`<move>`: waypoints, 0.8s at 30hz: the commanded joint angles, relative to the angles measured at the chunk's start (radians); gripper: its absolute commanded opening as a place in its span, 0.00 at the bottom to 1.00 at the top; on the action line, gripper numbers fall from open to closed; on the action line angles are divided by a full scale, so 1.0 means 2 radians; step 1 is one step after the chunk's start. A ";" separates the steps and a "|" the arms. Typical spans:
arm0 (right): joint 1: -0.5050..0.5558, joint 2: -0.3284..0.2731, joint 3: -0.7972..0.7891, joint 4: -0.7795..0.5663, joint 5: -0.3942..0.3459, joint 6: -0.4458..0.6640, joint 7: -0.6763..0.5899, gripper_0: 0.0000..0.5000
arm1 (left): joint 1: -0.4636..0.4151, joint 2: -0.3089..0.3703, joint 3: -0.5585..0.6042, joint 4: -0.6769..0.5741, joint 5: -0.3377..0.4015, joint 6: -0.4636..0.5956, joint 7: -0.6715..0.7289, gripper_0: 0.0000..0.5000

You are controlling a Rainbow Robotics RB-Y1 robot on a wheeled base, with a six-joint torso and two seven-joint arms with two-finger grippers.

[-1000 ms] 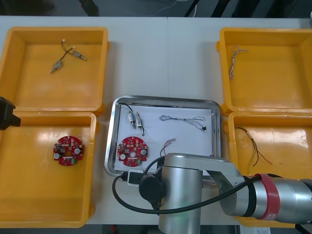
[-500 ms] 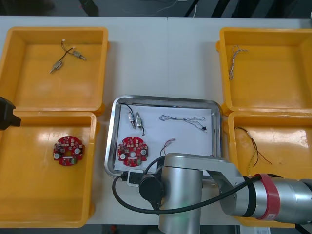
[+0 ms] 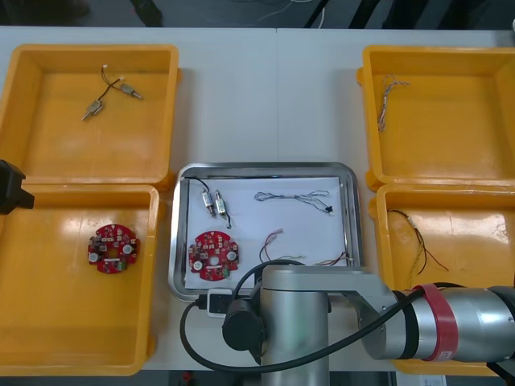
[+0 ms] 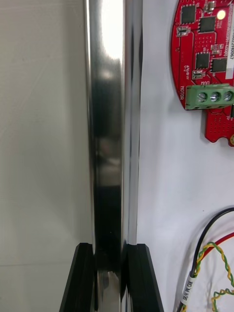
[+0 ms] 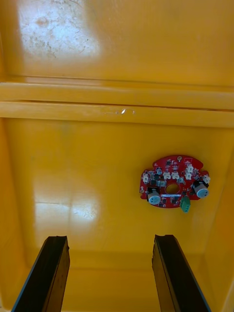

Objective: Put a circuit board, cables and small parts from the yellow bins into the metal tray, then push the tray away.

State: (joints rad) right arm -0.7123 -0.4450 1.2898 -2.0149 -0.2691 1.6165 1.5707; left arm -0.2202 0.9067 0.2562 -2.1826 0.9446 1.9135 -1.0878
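Although the task's last step is a push away, the tray [image 3: 265, 166] has slid a little toward the lower left of the front view since half a second ago, carrying its board [image 3: 212, 255], small parts [image 3: 213, 203] and cables [image 3: 294, 197] along; the right arm [image 3: 322, 322] at bottom centre has shifted with it. I judge the loading done and the tray now under way, though not yet outward. On the right wrist view, the right gripper [image 4: 111, 278] is clamped on the tray's shiny rim, one finger on each side, with the board farther along inside the tray and a cable beside the inner finger. On the left wrist view, the left gripper [image 5: 111, 273] hangs spread wide over a bin [image 5: 97, 161], holding nothing, a second board [image 5: 174, 182] lying ahead of it.
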 commanded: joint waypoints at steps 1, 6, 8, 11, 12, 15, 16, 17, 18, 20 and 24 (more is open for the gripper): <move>-0.020 -0.008 0.009 -0.020 0.003 -0.005 0.009 0.00 | 0.007 0.006 0.017 -0.013 -0.001 0.003 -0.034 1.00; -0.031 -0.015 0.009 -0.020 0.003 -0.007 0.009 0.00 | 0.007 0.006 0.017 -0.013 -0.001 0.003 -0.034 1.00; -0.036 -0.018 0.009 -0.019 0.003 -0.007 0.009 0.00 | 0.007 0.006 0.017 -0.013 -0.001 0.003 -0.034 1.00; -0.043 -0.021 0.009 -0.019 0.003 -0.008 0.010 0.00 | 0.007 0.006 0.017 -0.013 -0.001 0.003 -0.034 1.00; -0.047 -0.023 0.009 -0.018 0.003 -0.008 0.009 0.00 | 0.007 0.006 0.017 -0.013 -0.001 0.003 -0.034 1.00; -0.057 -0.024 0.009 -0.013 0.003 -0.008 0.010 0.00 | 0.007 0.006 0.017 -0.013 -0.001 0.003 -0.034 1.00; -0.060 -0.024 0.009 -0.011 0.003 -0.008 0.009 0.00 | 0.007 0.006 0.017 -0.013 -0.001 0.003 -0.034 1.00; -0.063 -0.024 0.009 -0.007 0.003 -0.008 0.009 0.00 | 0.007 0.006 0.017 -0.013 -0.001 0.003 -0.034 1.00; -0.066 -0.024 0.009 -0.004 0.003 -0.008 0.009 0.00 | 0.007 0.006 0.017 -0.013 -0.001 0.003 -0.034 1.00; -0.072 -0.023 0.009 0.001 0.003 -0.008 0.012 0.00 | 0.007 0.006 0.017 -0.013 -0.001 0.003 -0.034 1.00; -0.083 -0.023 0.009 0.010 0.003 -0.008 0.011 0.00 | 0.007 0.006 0.017 -0.013 -0.001 0.003 -0.034 1.00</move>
State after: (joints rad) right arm -0.8290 -0.4778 1.2937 -1.9948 -0.2689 1.6090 1.5707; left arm -0.2202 0.9067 0.2562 -2.1828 0.9446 1.9135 -1.0878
